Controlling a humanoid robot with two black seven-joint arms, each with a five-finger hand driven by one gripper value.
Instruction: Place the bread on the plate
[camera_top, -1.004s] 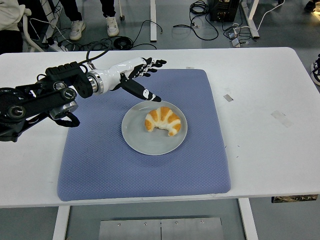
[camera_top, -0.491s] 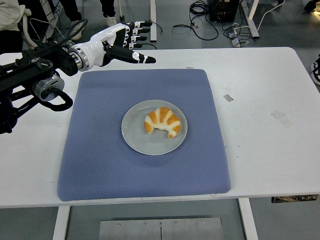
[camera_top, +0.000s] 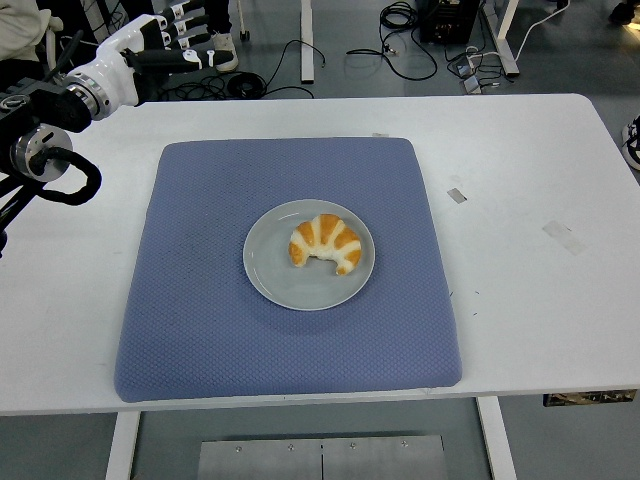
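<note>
Croissant (camera_top: 325, 243) on plate (camera_top: 272, 275) | left hand (camera_top: 150, 43) raised, fingers (camera_top: 190, 13) spread

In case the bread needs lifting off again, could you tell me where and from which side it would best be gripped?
Probably across the thick arched back of the bread, coming straight down from above. It lies flat on the plate, horns pointing toward the table's near edge, so the fingers could straddle the widest middle part; the thin tips would likely tear.
</note>
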